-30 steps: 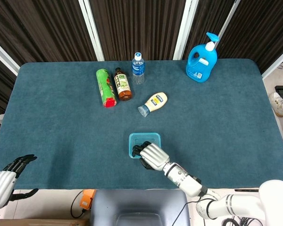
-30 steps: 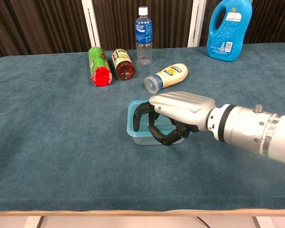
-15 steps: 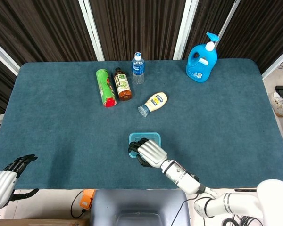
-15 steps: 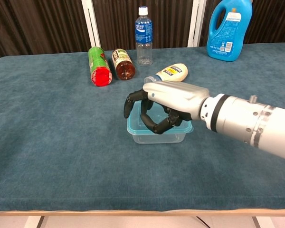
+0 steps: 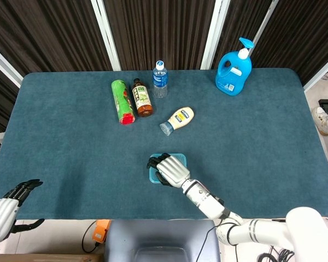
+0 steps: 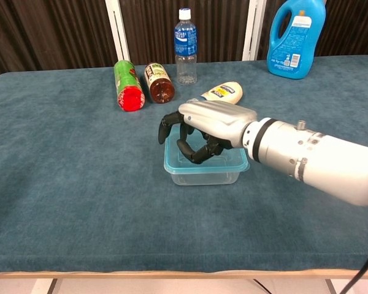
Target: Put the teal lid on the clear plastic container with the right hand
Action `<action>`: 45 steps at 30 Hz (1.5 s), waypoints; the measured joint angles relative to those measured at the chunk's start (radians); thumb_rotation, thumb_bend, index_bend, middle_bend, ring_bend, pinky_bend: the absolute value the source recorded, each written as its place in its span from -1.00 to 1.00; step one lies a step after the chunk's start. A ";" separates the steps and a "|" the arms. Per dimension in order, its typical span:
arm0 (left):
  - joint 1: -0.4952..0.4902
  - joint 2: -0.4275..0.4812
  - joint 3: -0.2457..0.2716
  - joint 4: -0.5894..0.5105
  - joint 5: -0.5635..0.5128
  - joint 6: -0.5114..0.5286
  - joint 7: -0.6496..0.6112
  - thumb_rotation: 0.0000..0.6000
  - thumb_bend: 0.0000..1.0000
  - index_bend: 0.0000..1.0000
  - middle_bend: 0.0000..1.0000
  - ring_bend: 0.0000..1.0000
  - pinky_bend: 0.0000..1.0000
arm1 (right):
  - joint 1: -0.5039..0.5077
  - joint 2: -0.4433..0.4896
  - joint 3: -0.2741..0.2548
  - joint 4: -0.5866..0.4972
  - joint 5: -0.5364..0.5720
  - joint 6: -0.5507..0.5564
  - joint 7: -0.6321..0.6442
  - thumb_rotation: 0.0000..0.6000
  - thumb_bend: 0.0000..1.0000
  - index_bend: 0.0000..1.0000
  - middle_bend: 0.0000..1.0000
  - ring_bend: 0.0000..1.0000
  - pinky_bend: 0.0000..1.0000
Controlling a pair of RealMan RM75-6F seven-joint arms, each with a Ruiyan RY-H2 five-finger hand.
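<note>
Lid seated, right hand over the box

Fingers of the right hand point(image 6: 202, 131) curl down over the teal lid point(image 6: 203, 164), which sits on the clear plastic container point(image 6: 205, 174) directly beneath the palm; whether they press it or merely hover, I cannot tell. Its long axis runs across the table. The left hand point(image 5: 11, 202) rests well apart, fingers loosely apart, holding nothing. Labels on the bottles beyond are too small to read.
</note>
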State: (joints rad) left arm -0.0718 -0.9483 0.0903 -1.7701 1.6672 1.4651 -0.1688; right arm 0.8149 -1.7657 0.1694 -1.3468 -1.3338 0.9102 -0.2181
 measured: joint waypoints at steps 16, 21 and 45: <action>0.000 0.002 0.001 -0.002 -0.002 -0.003 -0.002 1.00 -0.27 -0.61 -0.70 -0.70 -0.41 | 0.020 -0.040 0.016 0.062 -0.004 0.006 0.033 1.00 0.61 -0.09 -0.24 -0.20 -0.21; 0.000 0.003 0.000 -0.001 -0.003 -0.002 -0.006 1.00 -0.27 -0.61 -0.70 -0.70 -0.41 | 0.022 -0.048 0.009 0.077 -0.006 0.001 0.038 1.00 0.61 -0.10 -0.24 -0.20 -0.20; 0.001 0.004 0.001 0.000 -0.002 -0.001 -0.011 1.00 -0.27 -0.61 -0.70 -0.70 -0.41 | 0.003 -0.051 -0.039 0.132 -0.034 -0.019 0.115 1.00 0.61 -0.10 -0.24 -0.20 -0.21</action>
State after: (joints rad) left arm -0.0713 -0.9439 0.0910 -1.7705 1.6653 1.4641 -0.1798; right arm 0.8182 -1.8165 0.1309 -1.2151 -1.3679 0.8916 -0.1027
